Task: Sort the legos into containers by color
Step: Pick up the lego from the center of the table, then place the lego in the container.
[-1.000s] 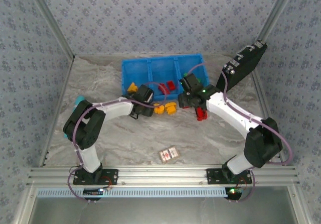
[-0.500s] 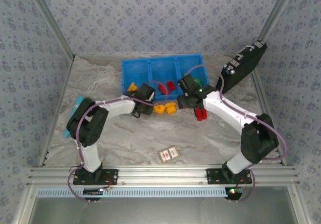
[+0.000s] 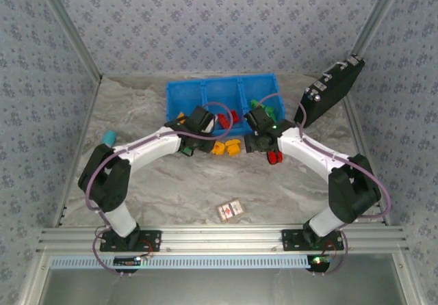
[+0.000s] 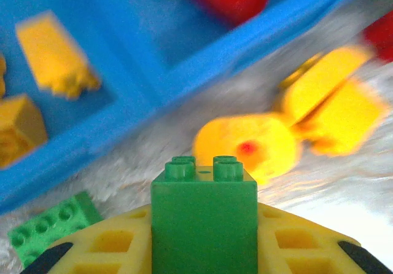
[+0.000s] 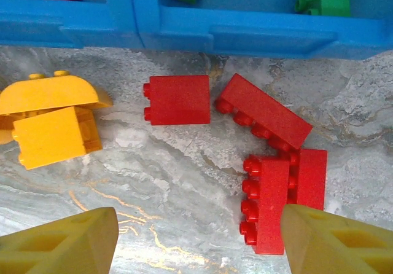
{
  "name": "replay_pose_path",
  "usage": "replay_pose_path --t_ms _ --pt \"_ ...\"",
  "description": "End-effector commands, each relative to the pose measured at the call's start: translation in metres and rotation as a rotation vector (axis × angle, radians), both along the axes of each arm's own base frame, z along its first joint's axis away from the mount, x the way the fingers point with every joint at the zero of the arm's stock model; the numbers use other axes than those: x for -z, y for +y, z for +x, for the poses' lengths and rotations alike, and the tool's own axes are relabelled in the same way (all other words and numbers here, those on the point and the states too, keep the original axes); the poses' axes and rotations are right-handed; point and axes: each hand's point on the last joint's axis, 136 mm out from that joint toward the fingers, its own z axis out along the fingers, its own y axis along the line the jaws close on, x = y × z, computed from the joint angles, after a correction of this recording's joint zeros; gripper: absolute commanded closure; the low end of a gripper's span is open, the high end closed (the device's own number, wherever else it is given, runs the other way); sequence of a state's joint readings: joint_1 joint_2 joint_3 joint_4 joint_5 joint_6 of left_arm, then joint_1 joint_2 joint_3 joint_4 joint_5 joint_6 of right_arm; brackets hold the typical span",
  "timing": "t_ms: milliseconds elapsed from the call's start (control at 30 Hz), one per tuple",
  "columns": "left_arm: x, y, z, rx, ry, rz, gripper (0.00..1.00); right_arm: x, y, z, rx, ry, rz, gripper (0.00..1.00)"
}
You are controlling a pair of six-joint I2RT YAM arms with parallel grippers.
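Operator: Status of the left gripper (image 4: 204, 252)?

Observer: Its jaws are clamped on a small green studded plastic brick (image 4: 204, 203), studs up. It is held just in front of the near wall of the bright blue three-compartment plastic bin (image 4: 184, 71), towards the bin's left end.

Operator: And the right gripper (image 5: 196, 243)?

Observer: Jaws apart, nothing between them. It hangs over the marbled tabletop (image 5: 184, 163), with a cluster of loose red bricks (image 5: 178, 99) lying below it, just outside the bin.

Operator: How does the sorting stand?

Observer: Yellow pieces lie in the left compartment, red in the middle one, green in the right. Out on the table I see the red cluster, three orange-yellow bricks (image 3: 226, 148) close together, and a second green brick (image 4: 49, 225) just beside the left fingers.

Operator: So which step is this?

Observer: The carry, I judge: the green brick is gripped but not yet delivered. Next it must be lifted clear of the near wall, taken across the yellow and red compartments to the right one, and released there. The right arm sits near that end, so the two wrists could crowd each other. The right gripper could meanwhile come down on the square red brick, which lies apart from the others.
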State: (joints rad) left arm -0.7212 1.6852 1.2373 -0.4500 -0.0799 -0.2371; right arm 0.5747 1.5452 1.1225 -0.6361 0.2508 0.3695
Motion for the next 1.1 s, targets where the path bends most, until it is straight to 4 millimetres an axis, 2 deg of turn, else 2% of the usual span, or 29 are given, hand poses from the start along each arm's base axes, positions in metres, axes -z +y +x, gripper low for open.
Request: replay_pose_path --t_ms 0,233,367,533,567,600,700,867,1067 --pt "-0.054 -0.037 -0.003 0.068 -0.053 -0.126 0.71 -0.01 -0.009 0.001 0.033 -0.044 0.019 0.28" --pt "-0.098 -0.101 0.014 0.186 -0.089 -0.306 0.71 -0.017 -0.034 -0.013 0.103 -0.079 0.046 0.28" --pt "-0.105 -0.133 0.03 0.23 -0.087 -0.359 0.71 -0.018 -0.056 -0.026 0.165 -0.095 0.076 0.28" --pt "-0.089 -0.171 0.051 0.243 -0.052 -0.365 0.71 -0.019 -0.078 -0.039 0.219 -0.109 0.108 0.28" --pt "-0.081 -0.175 0.053 0.236 -0.034 -0.365 0.71 -0.019 -0.082 -0.041 0.226 -0.109 0.107 0.28" --pt "-0.083 -0.183 0.058 0.231 -0.035 -0.383 0.71 -0.02 -0.085 -0.044 0.23 -0.112 0.109 0.28" --pt "-0.069 -0.196 0.069 0.218 -0.017 -0.394 0.71 -0.023 -0.094 -0.049 0.248 -0.119 0.108 0.27" --pt "-0.043 -0.207 0.088 0.193 -0.002 -0.364 0.7 -0.028 -0.105 -0.052 0.281 -0.141 0.136 0.27" --pt "-0.019 -0.216 0.1 0.18 0.017 -0.326 0.63 -0.019 -0.107 -0.054 0.297 -0.13 0.158 0.27"
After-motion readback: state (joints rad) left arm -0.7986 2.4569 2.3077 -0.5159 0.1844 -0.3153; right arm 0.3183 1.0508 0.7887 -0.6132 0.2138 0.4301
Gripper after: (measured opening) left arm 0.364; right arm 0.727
